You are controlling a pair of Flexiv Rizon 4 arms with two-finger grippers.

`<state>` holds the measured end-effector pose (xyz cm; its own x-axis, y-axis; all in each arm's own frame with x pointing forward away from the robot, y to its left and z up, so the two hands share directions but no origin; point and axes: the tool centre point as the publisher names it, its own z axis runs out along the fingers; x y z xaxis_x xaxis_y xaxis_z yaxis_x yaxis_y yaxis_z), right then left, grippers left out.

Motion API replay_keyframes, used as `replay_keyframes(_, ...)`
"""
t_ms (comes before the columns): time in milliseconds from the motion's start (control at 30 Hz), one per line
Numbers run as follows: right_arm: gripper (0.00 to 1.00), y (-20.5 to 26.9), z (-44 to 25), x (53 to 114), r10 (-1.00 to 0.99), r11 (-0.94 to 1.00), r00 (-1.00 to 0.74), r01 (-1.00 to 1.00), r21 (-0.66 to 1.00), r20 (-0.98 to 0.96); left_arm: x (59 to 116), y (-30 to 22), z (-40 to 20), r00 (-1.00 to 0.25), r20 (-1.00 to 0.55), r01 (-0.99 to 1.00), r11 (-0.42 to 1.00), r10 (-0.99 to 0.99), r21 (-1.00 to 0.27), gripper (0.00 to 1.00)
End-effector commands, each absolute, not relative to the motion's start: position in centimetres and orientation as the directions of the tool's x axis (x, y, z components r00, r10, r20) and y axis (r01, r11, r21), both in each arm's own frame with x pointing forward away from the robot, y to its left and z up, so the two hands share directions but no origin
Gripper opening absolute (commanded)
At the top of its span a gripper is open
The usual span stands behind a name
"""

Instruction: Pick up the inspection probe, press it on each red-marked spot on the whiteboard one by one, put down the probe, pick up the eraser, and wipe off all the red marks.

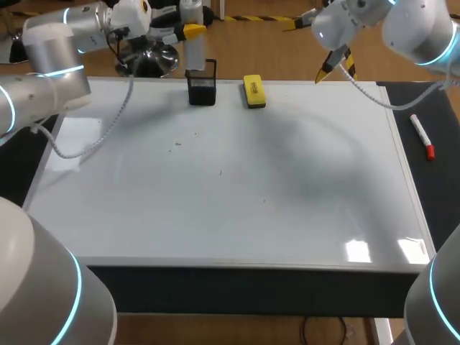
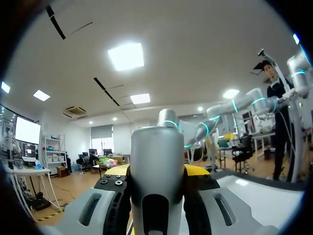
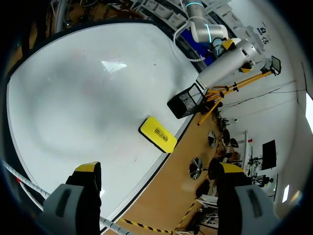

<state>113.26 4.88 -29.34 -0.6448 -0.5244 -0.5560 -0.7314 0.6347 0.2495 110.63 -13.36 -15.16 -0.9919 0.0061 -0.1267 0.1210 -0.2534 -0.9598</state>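
A whiteboard point(image 1: 287, 215) spreads across the foreground, a few dark specks point(image 1: 176, 146) scattered on its left half. On the black table point(image 1: 440, 198) off the board's right edge lies a marker point(image 1: 421, 135), red end toward the near side, its long axis running roughly near to far. At the board's far edge the yellow eraser point(image 1: 254, 91) lies flat, its long axis also near to far. A black mesh holder point(image 1: 202, 88) stands just to its left, the two not touching. The probe point(image 1: 192, 52), a grey cylinder, stands about upright over the holder with its lower end pointing down at the holder's mouth; whether it reaches inside cannot be told. The left gripper point(image 1: 192, 31) pinches the probe in its upper part, and in the left wrist view the cylinder fills the gap between the fingers point(image 2: 93, 210). A white cable point(image 1: 108, 129) sags from the left arm point(image 1: 50, 50) over the board's left side. The right gripper point(image 3: 159, 169) hangs in the air above the board's far right corner, fingers spread with nothing between them. The eraser lies ahead of and below it, well apart, with the holder and probe farther on.
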Motion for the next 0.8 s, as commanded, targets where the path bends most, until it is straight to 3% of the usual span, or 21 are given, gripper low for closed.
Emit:
replay_keyframes(33, 1.0, 4.9, -29.3, 113.3, -0.528, 0.635, -0.644, -0.732, 0.247, -0.553, 111.7, -13.2, -16.1, -0.99, -0.132, 0.114, -0.267, 0.052, -0.957, 0.0)
replay_keyframes(800, 1.0, 4.9, -29.3, 113.3, -0.528, 0.635, -0.644, -0.732, 0.247, -0.553, 113.3, -13.9, -17.9, -0.991, -0.123, 0.1, -0.289, 0.061, -0.952, 0.0)
